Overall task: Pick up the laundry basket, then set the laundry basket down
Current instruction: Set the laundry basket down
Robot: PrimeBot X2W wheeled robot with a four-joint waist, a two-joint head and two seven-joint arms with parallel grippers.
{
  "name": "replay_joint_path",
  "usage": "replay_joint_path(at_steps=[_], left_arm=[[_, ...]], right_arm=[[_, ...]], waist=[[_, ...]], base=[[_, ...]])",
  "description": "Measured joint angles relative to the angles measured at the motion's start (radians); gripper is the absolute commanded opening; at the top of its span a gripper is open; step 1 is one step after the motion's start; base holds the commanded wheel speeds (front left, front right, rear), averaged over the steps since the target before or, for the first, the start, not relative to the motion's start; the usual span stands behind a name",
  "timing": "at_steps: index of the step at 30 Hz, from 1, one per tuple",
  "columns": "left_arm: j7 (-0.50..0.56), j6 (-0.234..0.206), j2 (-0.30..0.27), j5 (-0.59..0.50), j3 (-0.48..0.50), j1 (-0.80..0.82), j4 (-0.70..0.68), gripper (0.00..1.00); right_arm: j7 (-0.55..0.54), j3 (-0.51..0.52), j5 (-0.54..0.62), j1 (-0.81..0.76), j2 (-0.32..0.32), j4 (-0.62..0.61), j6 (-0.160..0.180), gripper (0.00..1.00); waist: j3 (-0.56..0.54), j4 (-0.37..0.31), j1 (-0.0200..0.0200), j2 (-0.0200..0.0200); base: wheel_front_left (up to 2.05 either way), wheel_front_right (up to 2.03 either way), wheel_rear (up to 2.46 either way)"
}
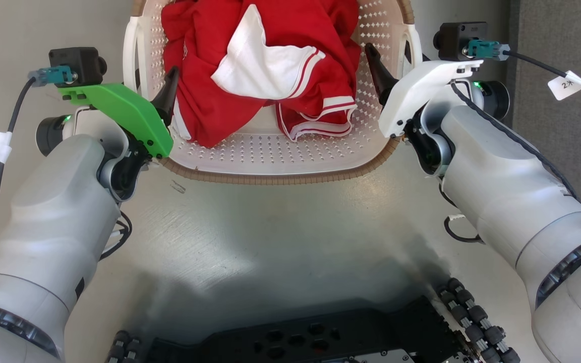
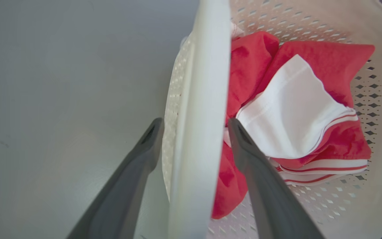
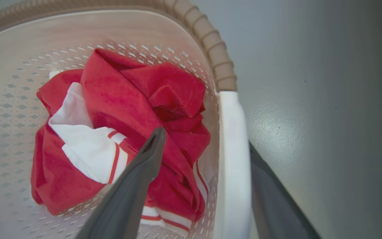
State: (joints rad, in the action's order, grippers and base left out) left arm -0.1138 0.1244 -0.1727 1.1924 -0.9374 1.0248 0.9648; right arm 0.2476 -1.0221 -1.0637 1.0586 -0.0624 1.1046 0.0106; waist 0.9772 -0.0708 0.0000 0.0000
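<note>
The laundry basket [image 1: 270,177], cream-white and perforated with a brown woven-look rim, stands at the top centre of the head view. It holds a crumpled red and white garment [image 1: 270,65]. My left gripper [image 1: 154,85] is open and straddles the basket's left white handle [image 2: 204,99], one finger inside the basket and one outside. On the other side my right gripper [image 1: 391,55] is open as well, astride the right handle [image 3: 232,149]. Its outer finger is partly hidden behind that handle. Small gaps show between fingers and handles.
The basket rests on a pale grey floor [image 1: 280,227]. My black wheeled base [image 1: 321,338] lies at the bottom edge. A darker grey surface [image 1: 563,151] runs along the right side, crossed by a tagged cable [image 1: 565,83].
</note>
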Motion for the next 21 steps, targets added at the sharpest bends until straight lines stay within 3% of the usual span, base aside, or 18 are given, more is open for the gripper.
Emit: replay_joint_path(at_steps=[21], left_arm=[[-0.020, 0.000, -0.035, 0.002, -0.046, -0.052, 0.024, 1.00]], right_arm=[[0.002, 0.025, -0.002, -0.063, 0.001, 0.011, 0.019, 1.00]], waist=[[-0.111, -0.020, 0.0000, 0.0000]], base=[[0.00, 0.00, 0.00]])
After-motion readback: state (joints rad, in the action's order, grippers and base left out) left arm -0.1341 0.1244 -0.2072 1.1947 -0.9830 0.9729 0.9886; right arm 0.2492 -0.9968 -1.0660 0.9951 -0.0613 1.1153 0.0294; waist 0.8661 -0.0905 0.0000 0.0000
